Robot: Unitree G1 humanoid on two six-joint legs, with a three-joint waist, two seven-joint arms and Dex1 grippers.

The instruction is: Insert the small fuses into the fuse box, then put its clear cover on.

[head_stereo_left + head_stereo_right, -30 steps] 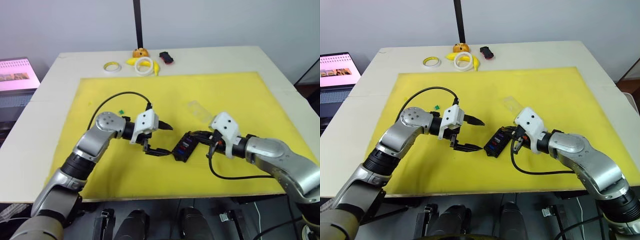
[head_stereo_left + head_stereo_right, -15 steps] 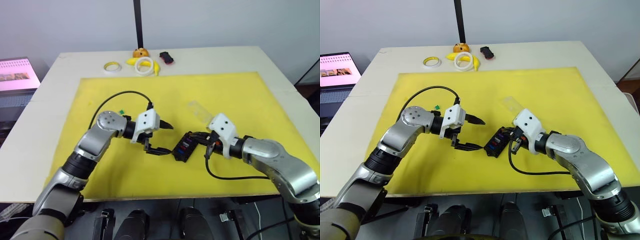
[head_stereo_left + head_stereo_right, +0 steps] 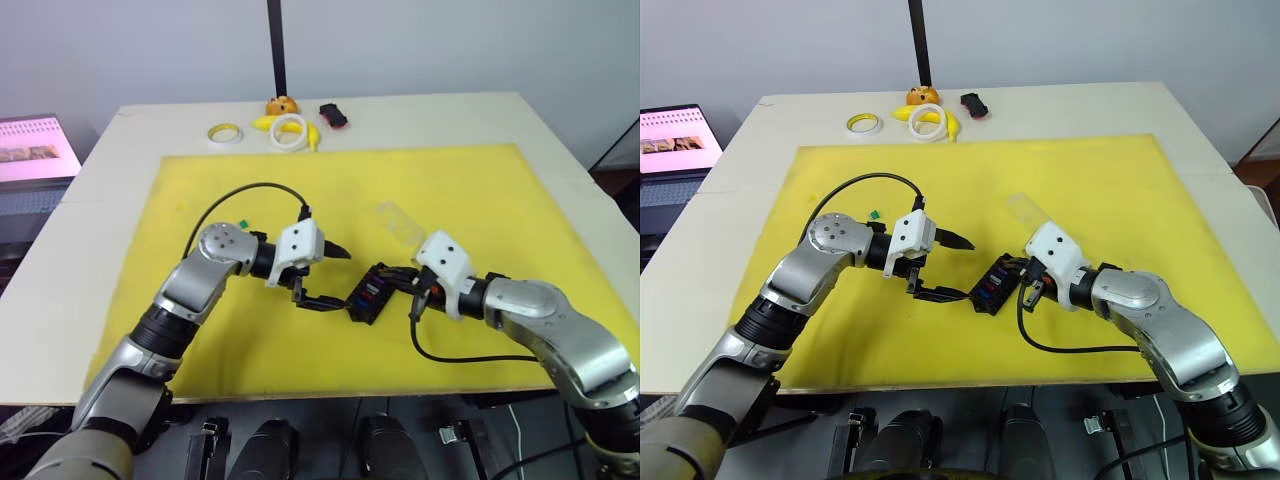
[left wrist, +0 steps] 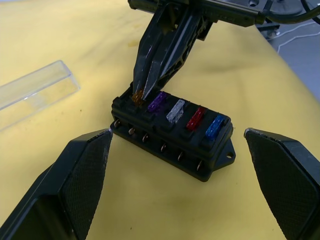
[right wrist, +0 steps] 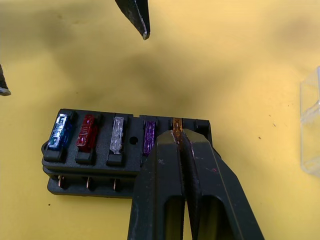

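Five fuses in fuse box (image 4: 172,131); my right fingers (image 5: 178,137) pinch the orange fuse (image 5: 177,123); my left fingers (image 4: 280,170) spread wide.

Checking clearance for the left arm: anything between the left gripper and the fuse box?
Nothing: bare yellow mat separates the open left gripper from the fuse box, as the left wrist view shows.
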